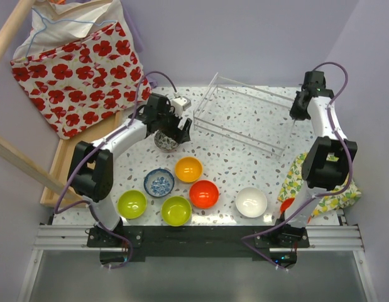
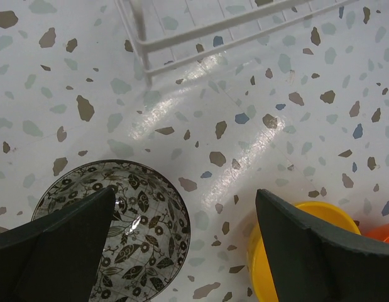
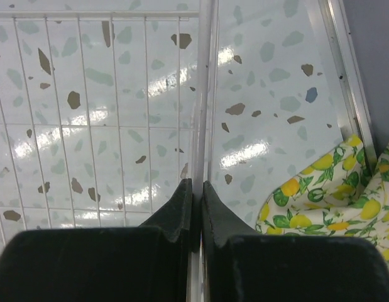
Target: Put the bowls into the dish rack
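The dish rack (image 1: 238, 135), a white wire basket, stands at the back middle with no bowls in it. My right gripper (image 1: 297, 111) is shut on the wire rim of the dish rack (image 3: 200, 94) at its right end. My left gripper (image 1: 173, 129) hangs open over a grey-patterned bowl (image 1: 165, 141), near the rack's left corner. In the left wrist view its left finger covers part of the grey-patterned bowl (image 2: 128, 233) and its right finger overlaps the orange-yellow bowl (image 2: 288, 251). An orange-yellow bowl (image 1: 188, 168), a blue-patterned one (image 1: 159, 182), a red-orange one (image 1: 204, 194), two lime green ones (image 1: 132, 204) (image 1: 176, 211) and a white one (image 1: 251, 202) sit near the front.
A lemon-print cloth (image 1: 320, 189) lies at the right edge, with a second red-orange bowl (image 1: 286, 205) half hidden behind the right arm. A red-flowered bag (image 1: 75, 69) and a flat wooden tray (image 1: 62, 170) stand at the left. Lilac walls close in the back and right.
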`<control>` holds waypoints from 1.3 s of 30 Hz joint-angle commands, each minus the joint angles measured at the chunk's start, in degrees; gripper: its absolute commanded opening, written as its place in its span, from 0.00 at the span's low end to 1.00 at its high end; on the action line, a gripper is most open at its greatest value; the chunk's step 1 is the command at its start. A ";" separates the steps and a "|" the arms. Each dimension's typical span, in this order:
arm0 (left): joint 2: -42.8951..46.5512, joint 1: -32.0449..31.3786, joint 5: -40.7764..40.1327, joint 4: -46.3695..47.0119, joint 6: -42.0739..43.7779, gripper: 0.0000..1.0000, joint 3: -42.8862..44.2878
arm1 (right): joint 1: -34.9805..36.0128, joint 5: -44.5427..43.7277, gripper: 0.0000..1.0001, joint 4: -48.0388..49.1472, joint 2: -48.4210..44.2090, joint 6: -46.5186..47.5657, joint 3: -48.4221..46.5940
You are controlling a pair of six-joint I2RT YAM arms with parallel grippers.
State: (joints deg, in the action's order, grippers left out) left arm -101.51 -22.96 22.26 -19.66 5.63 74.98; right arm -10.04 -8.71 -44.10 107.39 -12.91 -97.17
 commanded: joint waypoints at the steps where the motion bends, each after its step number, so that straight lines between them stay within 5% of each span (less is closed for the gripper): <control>1: 2.11 -0.33 -0.03 1.91 0.61 0.99 1.22 | -0.15 8.62 0.00 0.33 1.85 11.05 -6.01; 30: 3.25 -0.33 -0.64 0.41 1.49 0.99 3.95 | -0.68 21.01 0.05 -8.99 18.38 26.53 -25.26; 39: 3.69 -0.33 -0.03 1.47 0.88 0.99 4.38 | -0.68 14.97 0.47 -8.82 14.09 23.81 -24.21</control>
State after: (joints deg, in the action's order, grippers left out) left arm -101.10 -22.96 21.71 -19.81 5.80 78.13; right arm -10.94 8.99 -51.88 125.32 10.96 -120.25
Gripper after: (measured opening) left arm 0.994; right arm 0.427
